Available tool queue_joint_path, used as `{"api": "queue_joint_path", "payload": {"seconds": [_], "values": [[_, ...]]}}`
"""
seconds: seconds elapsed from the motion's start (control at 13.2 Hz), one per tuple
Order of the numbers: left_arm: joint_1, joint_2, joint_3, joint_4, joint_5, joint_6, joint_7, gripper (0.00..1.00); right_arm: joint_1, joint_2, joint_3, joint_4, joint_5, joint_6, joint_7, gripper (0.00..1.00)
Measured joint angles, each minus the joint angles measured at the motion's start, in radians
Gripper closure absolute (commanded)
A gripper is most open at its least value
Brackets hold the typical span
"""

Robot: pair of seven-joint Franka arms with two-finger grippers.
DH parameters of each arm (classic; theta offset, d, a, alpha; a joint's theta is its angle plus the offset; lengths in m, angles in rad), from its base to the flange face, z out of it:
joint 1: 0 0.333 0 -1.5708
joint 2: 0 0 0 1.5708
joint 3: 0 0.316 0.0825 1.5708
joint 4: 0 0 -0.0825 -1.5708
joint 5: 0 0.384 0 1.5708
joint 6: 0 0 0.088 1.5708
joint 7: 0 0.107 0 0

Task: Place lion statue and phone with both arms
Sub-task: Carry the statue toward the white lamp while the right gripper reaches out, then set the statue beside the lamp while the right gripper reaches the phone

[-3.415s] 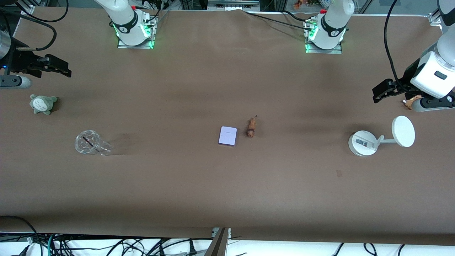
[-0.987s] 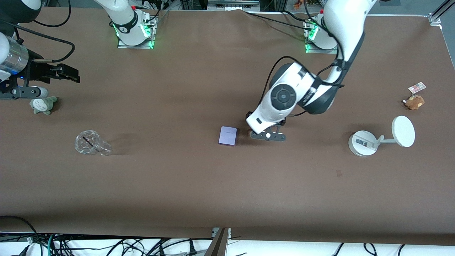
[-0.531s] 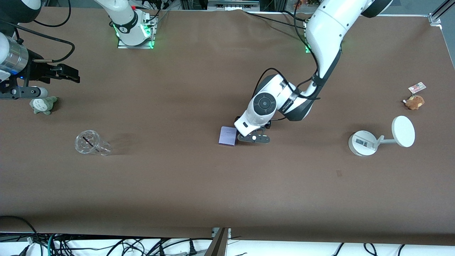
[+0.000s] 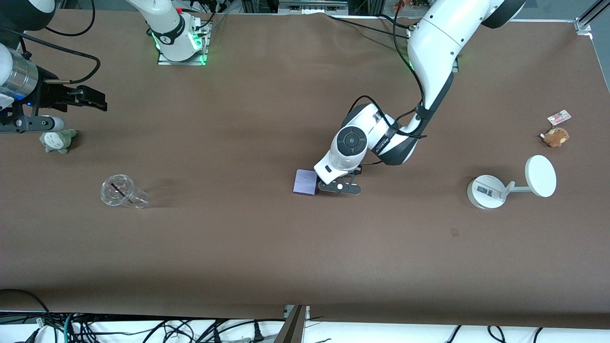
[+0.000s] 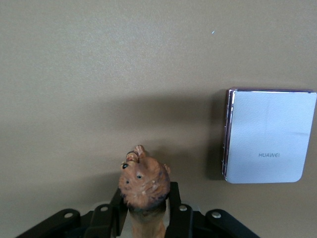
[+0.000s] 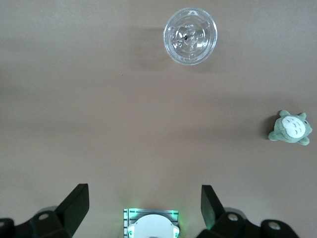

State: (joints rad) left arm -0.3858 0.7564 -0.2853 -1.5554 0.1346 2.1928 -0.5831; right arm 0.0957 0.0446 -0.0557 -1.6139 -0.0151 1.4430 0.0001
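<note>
Left gripper (image 5: 143,218) clamped on the lion statue (image 5: 144,184) just beside the phone (image 4: 305,182) mid-table, so lifting straight up, clear of it, while right gripper (image 6: 143,206), spread open, waits high above bare table.

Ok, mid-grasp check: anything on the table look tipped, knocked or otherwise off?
No, nothing; the white stand is upright on its round base with its disc raised. The phone lies flat, close beside the left gripper, whose fingers flank the lion statue. The right gripper waits open high above bare table.
</note>
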Motion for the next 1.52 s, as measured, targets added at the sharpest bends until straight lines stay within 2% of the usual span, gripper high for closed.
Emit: {"api": "queue_joint_path", "payload": {"seconds": [0.15, 0.3, 0.53, 0.76, 0.91, 0.99, 1.29, 1.52], "values": [[0.008, -0.019, 0.008, 0.023, 0.002, -0.080, 0.011, 0.85, 0.000, 0.000, 0.000, 0.000, 0.000, 0.000, 0.000, 0.00], [0.057, -0.077, 0.019, 0.042, 0.005, -0.214, 0.097, 0.85, 0.000, 0.000, 0.001, 0.000, 0.000, 0.000, 0.000, 0.00], [0.224, -0.171, 0.026, 0.043, 0.006, -0.352, 0.311, 0.85, 0.010, 0.006, 0.003, 0.000, 0.000, 0.006, 0.000, 0.00], [0.358, -0.194, 0.027, 0.033, 0.049, -0.387, 0.399, 0.84, 0.060, 0.030, 0.007, 0.000, 0.023, 0.044, 0.085, 0.00], [0.414, -0.190, 0.027, -0.005, 0.148, -0.363, 0.412, 0.84, 0.106, 0.060, 0.011, 0.000, 0.068, 0.098, 0.180, 0.00], [0.440, -0.186, 0.027, -0.039, 0.182, -0.311, 0.414, 0.84, 0.133, 0.079, 0.012, 0.000, 0.081, 0.135, 0.214, 0.00], [0.512, -0.174, 0.027, -0.176, 0.199, -0.093, 0.451, 0.81, 0.262, 0.190, 0.016, -0.002, 0.089, 0.318, 0.388, 0.00], [0.521, -0.172, 0.027, -0.249, 0.199, -0.001, 0.453, 0.66, 0.366, 0.321, 0.018, 0.000, 0.089, 0.480, 0.513, 0.00]]}}
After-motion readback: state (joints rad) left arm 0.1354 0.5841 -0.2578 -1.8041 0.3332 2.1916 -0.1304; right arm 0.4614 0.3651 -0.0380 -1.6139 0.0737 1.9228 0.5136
